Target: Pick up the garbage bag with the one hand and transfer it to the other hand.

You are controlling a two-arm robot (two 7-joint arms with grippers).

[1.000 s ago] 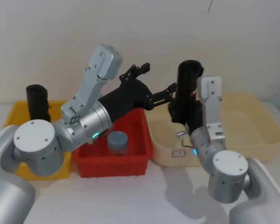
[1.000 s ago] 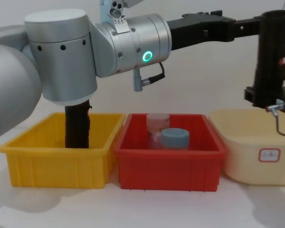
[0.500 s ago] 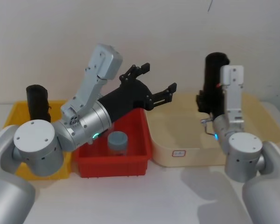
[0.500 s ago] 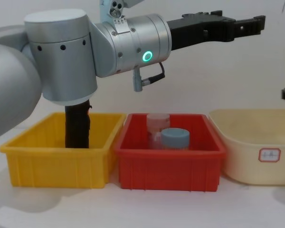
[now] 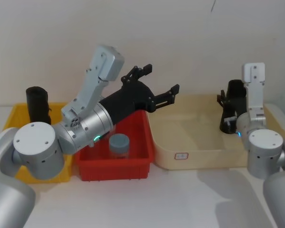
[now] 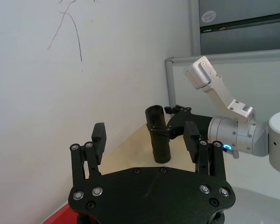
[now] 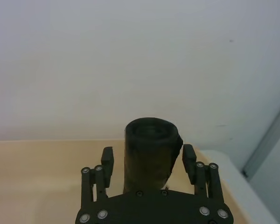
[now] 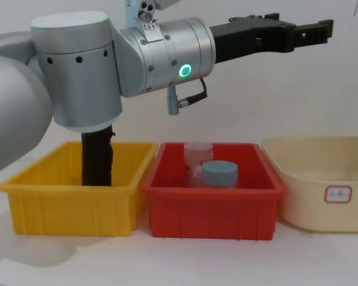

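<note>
- reading this as the tail end of the handover: the garbage bag (image 6: 157, 144) is sitting with the right gripper (image 7: 148, 161), not the left one.
- the bag is standing upright at about 3 o'clock of the beige tub (image 5: 199, 159), low inside it. its foot is resting on the tub floor.
- the right gripper is straddling the roll near mid-height. it is opening and sitting loose around it, not clamping it.
- the left gripper (image 5: 160, 79), on the green-ringed arm, is hanging spread wide and empty. it is sitting above the 1 o'clock corner of the red bin (image 5: 114, 168), well apart from the bag.
- a second black roll (image 5: 37, 102) is standing in the yellow bin (image 8: 71, 205) at 9 o'clock, and a blue-lidded jar (image 5: 119, 142) is sitting in the red bin. nothing is touching either.
- judging the next move: the right arm is needing to back straight off without tipping the roll. the left arm is only needing to keep clear.
</note>
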